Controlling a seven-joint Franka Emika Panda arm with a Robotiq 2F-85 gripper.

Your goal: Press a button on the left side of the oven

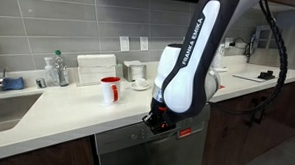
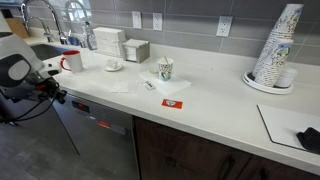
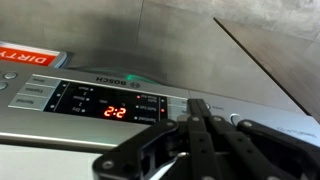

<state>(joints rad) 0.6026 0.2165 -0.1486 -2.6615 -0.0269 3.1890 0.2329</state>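
The oven (image 1: 149, 153) is a stainless-steel appliance under the white counter, and it shows in both exterior views (image 2: 100, 138). In the wrist view its top control strip (image 3: 60, 100) carries a red digital display (image 3: 116, 112), with rows of small buttons (image 3: 30, 95) to the left of it. My gripper (image 3: 197, 104) has its fingers shut together and empty. The fingertips sit at the strip just right of the display, touching or nearly touching it. In the exterior views the gripper (image 1: 158, 121) (image 2: 52, 92) hangs over the counter edge at the oven's top.
A red and white "DIRTY" sign (image 3: 25, 57) sits below the strip. On the counter are a red mug (image 1: 109, 90), a sink (image 1: 6, 108), a paper cup (image 2: 165, 68), a red card (image 2: 172, 102) and a stack of cups (image 2: 275, 50). Dark wood cabinet doors (image 2: 200, 158) flank the oven.
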